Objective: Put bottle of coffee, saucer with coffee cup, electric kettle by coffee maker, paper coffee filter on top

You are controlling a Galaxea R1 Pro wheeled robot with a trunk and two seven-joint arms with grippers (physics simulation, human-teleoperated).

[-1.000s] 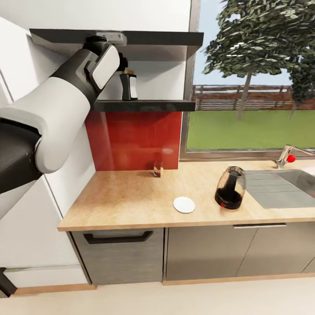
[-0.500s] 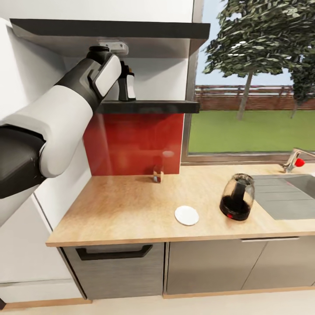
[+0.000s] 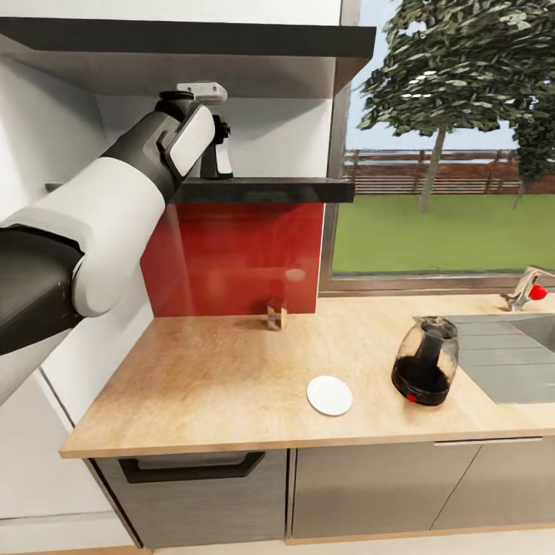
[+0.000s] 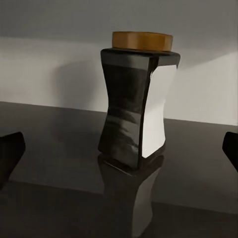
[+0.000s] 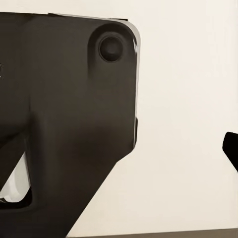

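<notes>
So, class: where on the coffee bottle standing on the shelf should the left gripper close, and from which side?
Grip the coffee bottle at its narrowed waist, coming in level from the shelf's open front. It stands upright, the pinched middle resists slipping, and the left gripper's fingertips are still short of it, apart.

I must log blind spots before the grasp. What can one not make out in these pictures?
- Bottle, head view: mostly hidden behind the left arm; the left wrist view shows it whole.
- Left fingers, left wrist view: cut off by the edges.
- Small item by the red backsplash, head view: too small to identify.
- Faucet, head view: cut off by the edge.
</notes>
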